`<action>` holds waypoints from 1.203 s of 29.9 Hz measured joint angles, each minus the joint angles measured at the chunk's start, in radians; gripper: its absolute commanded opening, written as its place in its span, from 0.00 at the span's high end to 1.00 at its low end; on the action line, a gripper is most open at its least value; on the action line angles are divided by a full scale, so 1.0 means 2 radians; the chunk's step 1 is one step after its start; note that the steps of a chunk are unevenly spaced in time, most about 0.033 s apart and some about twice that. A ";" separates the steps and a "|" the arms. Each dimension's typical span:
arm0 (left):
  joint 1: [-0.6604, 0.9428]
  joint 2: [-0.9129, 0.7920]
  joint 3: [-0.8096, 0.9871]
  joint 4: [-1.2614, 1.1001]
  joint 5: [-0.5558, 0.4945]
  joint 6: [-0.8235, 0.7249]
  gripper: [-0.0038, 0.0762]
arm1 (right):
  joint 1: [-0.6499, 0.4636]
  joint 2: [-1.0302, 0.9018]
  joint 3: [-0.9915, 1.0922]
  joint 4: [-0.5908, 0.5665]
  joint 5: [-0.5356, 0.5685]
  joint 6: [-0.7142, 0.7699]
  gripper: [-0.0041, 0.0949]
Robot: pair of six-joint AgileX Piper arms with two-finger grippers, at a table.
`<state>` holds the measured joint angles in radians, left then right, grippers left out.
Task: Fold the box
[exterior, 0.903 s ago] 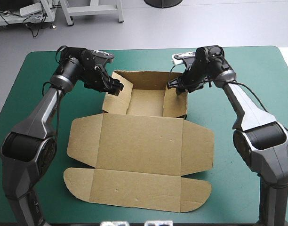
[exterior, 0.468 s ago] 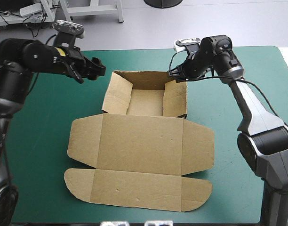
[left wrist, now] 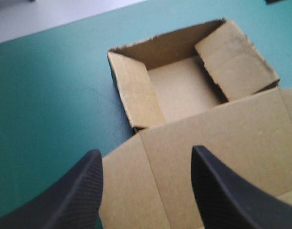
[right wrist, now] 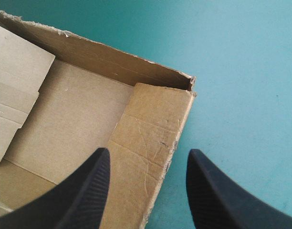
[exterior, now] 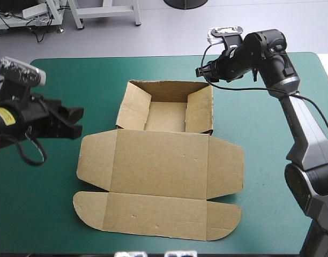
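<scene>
The brown box (exterior: pixel 164 155) lies mid-table as an open tray with raised, tucked walls at the far side and its lid and flaps flat toward the near edge. My left gripper (exterior: pixel 77 121) hovers off the box's left side, open and empty; in its wrist view the box (left wrist: pixel 193 90) lies ahead of the open gripper (left wrist: pixel 146 191), tray beyond the lid's corner. My right gripper (exterior: pixel 200 71) is raised above the tray's far right corner, open and holding nothing. Its wrist view looks down on the box (right wrist: pixel 88 109) under the open gripper (right wrist: pixel 147 191), at the right wall.
Teal-green cover (exterior: pixel 271 134) lies bare to the left and right of the box. The table's far edge runs just beyond the tray's back wall.
My left gripper pulled away from the tray's left wall, out to the left and toward the near side. My right gripper rose off the right wall. The tray's walls stay standing.
</scene>
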<state>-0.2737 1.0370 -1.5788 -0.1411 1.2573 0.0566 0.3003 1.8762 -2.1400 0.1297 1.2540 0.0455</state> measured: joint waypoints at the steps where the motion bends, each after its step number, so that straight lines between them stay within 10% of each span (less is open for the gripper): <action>1: 0.000 -0.019 0.027 0.005 0.000 0.000 0.46 | 0.000 0.000 0.000 0.000 0.000 0.001 0.49; 24: 0.000 -0.240 0.282 0.009 0.000 0.002 0.46 | 0.000 0.057 0.108 0.021 -0.017 0.009 0.49; 30: 0.000 -0.240 0.285 0.001 0.000 0.002 0.47 | 0.000 0.095 0.108 0.025 -0.019 0.010 0.95; 36: 0.000 -0.240 0.286 0.006 0.000 0.002 0.47 | 0.000 0.103 0.101 0.019 -0.032 0.012 0.96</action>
<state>-0.2737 0.5567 -1.0069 -0.1286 1.2576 0.0612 0.3003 2.0819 -1.9378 0.1675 1.1892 0.0692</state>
